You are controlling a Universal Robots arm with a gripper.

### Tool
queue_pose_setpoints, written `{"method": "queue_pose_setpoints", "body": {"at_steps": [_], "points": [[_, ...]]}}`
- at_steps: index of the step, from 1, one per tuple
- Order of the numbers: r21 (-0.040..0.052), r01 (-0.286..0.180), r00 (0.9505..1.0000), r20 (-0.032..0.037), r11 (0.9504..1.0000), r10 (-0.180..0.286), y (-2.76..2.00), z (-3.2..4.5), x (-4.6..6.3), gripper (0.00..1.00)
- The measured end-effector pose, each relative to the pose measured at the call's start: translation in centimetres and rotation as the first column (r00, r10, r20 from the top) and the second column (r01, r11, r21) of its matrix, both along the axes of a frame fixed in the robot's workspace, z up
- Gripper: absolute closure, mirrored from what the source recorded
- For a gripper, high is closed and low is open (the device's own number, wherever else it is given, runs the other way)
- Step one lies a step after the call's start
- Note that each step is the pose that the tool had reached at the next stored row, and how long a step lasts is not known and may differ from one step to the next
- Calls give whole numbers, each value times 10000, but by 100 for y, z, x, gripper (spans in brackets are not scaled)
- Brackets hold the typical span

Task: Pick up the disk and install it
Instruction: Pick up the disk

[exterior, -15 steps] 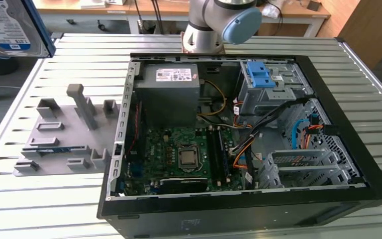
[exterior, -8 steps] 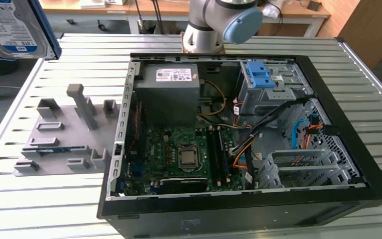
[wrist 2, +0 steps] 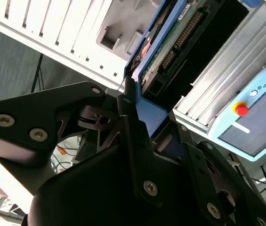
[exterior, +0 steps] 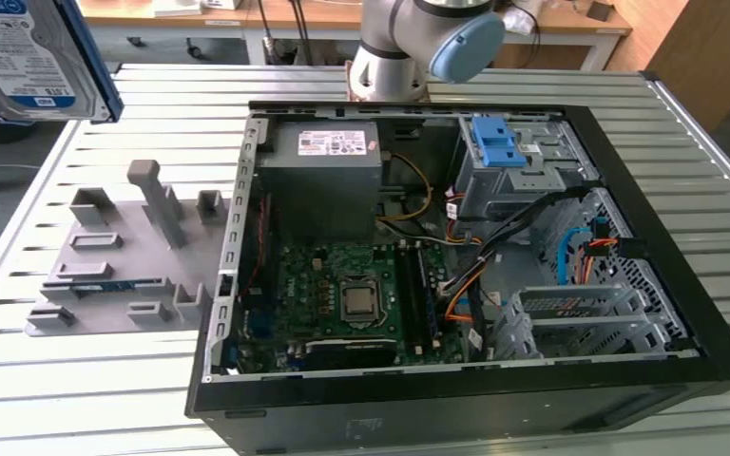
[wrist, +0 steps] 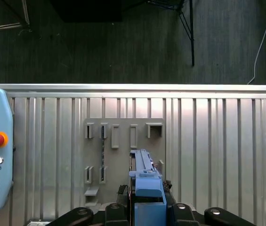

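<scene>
Black-fingered, clamping the gripper [wrist 2: 151, 120] onto the disk [exterior: 29, 57] by its blue frame; holding it high over the grey fixture plate [exterior: 124, 256] on the slatted table [exterior: 61, 380], hanging toward the exterior view's left of the open computer case [exterior: 467, 404].

Exterior view: high, angled down, near. First wrist view: straight down from above. Both share grey fixture [exterior: 118, 266].
</scene>
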State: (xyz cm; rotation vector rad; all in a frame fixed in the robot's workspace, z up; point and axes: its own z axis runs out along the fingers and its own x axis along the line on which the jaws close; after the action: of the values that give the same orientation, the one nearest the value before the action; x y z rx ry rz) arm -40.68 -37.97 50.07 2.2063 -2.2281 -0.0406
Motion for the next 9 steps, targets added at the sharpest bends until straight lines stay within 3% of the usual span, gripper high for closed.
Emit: {"method": "queue_pose_setpoints", "body": {"at_steps": [6,9], "points": [[0,0,10000,1,10000,0,-116,0,58,64],[0,-1,10000,-1,10000,1,-132,0,115,64]]}}
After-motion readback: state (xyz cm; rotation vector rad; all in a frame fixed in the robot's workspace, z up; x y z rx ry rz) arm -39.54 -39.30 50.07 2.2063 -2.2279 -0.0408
